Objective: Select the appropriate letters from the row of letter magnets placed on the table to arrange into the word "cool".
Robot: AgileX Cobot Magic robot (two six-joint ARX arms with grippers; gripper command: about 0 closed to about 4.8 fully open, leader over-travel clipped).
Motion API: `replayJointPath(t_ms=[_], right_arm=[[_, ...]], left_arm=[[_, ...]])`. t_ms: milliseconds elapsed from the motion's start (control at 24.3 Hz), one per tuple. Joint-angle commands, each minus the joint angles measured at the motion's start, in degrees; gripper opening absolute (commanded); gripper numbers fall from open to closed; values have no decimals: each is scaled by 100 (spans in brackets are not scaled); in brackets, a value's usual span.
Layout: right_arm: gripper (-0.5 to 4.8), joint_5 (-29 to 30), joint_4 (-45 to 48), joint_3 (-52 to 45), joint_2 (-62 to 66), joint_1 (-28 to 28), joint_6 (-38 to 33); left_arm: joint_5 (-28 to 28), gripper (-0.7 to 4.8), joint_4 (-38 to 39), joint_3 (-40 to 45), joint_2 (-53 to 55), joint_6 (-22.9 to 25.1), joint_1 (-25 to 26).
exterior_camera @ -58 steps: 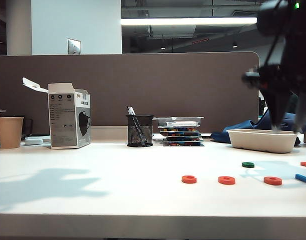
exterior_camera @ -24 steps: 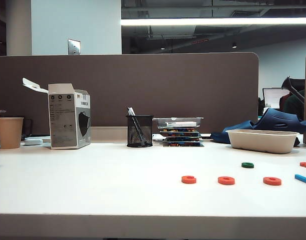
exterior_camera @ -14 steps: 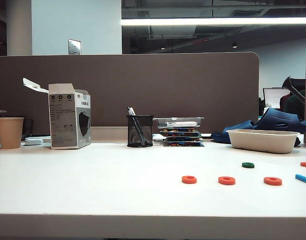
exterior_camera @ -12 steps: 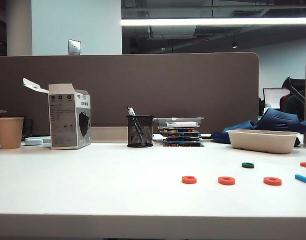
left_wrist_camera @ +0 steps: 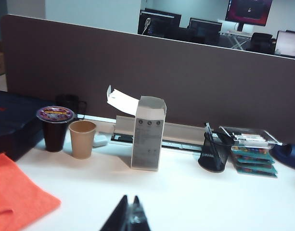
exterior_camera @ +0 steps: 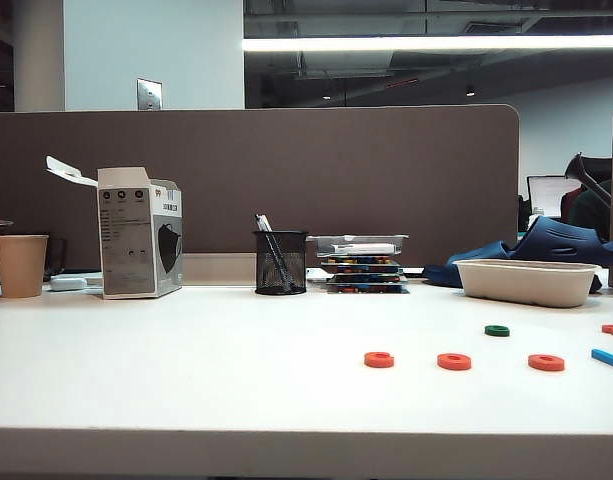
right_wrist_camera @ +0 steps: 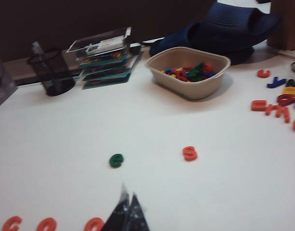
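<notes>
While both my arms are now withdrawn from the exterior view, where the right one hung over the tray earlier, the table [exterior_camera: 186,380] lies undisturbed. My left gripper [left_wrist_camera: 129,217] has its fingers pressed together, holding nothing, above bare desktop near the box [left_wrist_camera: 148,133]. My right gripper [right_wrist_camera: 128,211] is nearly closed, well above the letters. Three red-orange letters [exterior_camera: 453,360] form a row near the front edge, with the blue bar [exterior_camera: 607,357] at its right end. I judge the word laid out and the task essentially complete.
</notes>
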State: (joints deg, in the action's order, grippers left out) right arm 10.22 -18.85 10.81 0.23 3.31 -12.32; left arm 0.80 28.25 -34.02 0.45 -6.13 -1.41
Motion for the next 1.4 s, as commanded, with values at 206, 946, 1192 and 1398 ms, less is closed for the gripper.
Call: replayJointPath(t_ms=[206, 946, 1192, 1398], right_arm=[[-6, -157, 669, -551, -35, -7, 772], [-5, -127, 1143, -1084, -31, -2, 953], [-5, -131, 1139, -1075, -31, 4, 953], [-5, -131, 1139, -1075, -31, 2, 953]], left_arm=[[-232, -5, -1799, 1591, -31, -9, 4], [-234, -5, -3512, 3359, -33, -35, 9], [-234, -5, -3423, 3359, -33, -52, 7], [-234, -5, -3423, 3359, -33, -52, 7]])
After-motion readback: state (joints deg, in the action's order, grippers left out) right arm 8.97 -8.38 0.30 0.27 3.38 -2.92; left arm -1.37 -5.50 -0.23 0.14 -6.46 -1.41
